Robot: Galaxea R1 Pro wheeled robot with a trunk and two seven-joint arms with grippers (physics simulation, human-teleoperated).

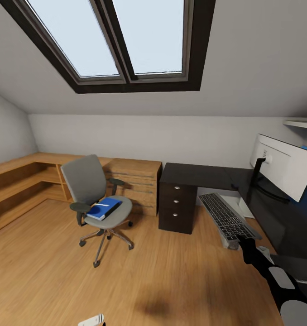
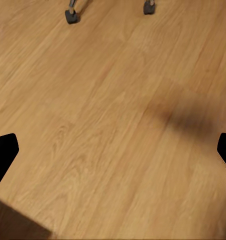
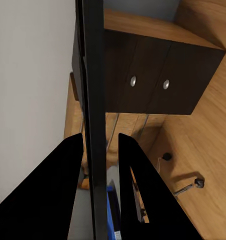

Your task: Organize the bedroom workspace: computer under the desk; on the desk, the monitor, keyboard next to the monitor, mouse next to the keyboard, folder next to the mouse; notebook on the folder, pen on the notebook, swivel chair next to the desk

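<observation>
The right gripper [image 3: 100,165] has its two fingers clamped on one keyboard's [image 1: 227,218] thin edge, held over the desk [image 1: 194,174] front. The left gripper's [image 2: 113,150] two fingers stand wide apart above the floor [image 1: 58,271]. One folder [image 1: 103,208] lies on one chair [image 1: 94,190]. One monitor [image 1: 285,165] stands on the desk.

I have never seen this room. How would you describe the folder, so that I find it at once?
Under the sloped skylight, a grey swivel chair stands on the wooden floor between the oak shelving and the black desk. The folder lies flat on its seat. It is the bright blue rectangle there, with something small and white on top.
</observation>
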